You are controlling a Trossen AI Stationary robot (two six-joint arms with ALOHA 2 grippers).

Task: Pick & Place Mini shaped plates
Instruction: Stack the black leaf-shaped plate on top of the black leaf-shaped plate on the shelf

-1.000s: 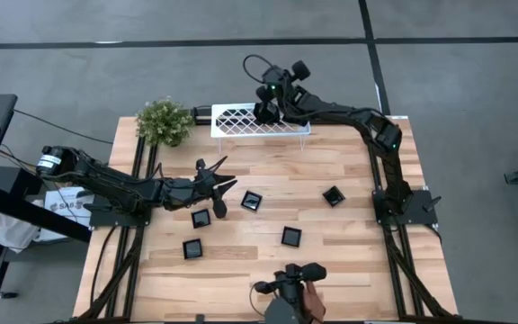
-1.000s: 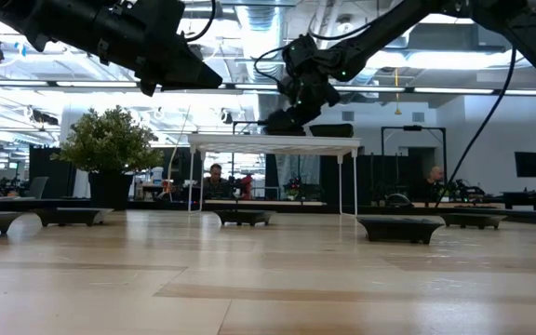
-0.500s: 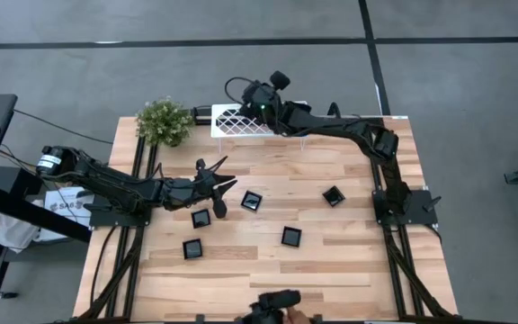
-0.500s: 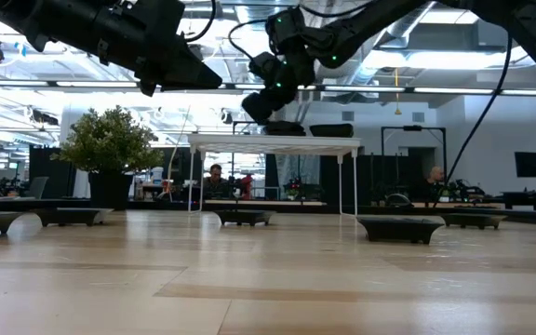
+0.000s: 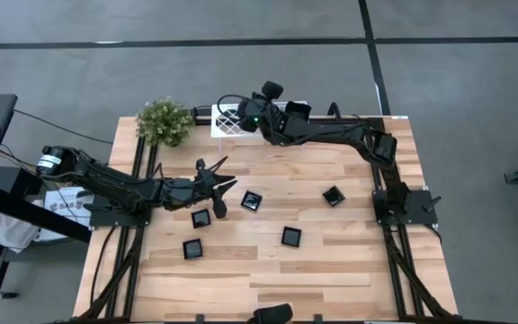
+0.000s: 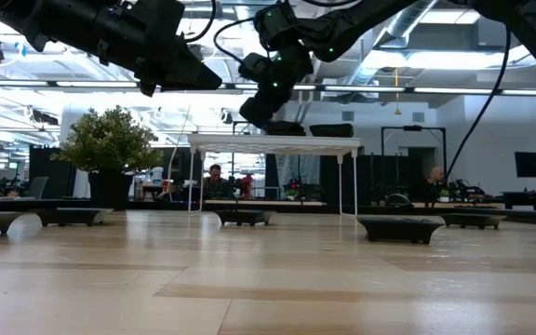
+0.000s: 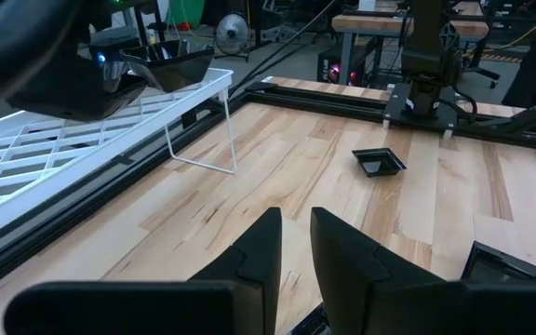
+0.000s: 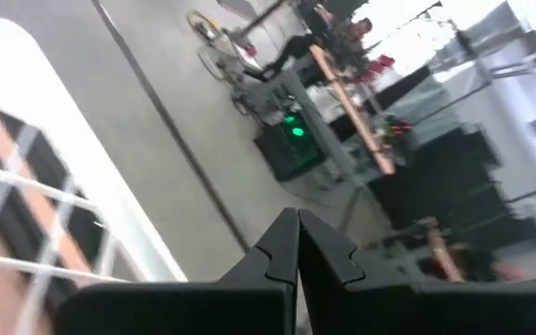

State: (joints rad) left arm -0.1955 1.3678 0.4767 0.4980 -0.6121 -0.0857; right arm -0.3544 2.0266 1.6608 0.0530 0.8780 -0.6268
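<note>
Jaws: right gripper shut, empty, above the white lattice wire rack; left gripper narrowly parted, empty, hovering. Five small glossy black plates lie on the table. Advice: open wide before descending squarely over one rim.

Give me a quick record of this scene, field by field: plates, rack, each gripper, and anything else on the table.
plates on table: five mini shaped plates, e.g., all black, scattered on the wooden table
rack: white lattice rack at the far edge
left gripper: above the table by the plates, jaws slightly apart, holding nothing visible
right gripper: over the rack, shut, empty
other: potted plant at the far left corner
</note>
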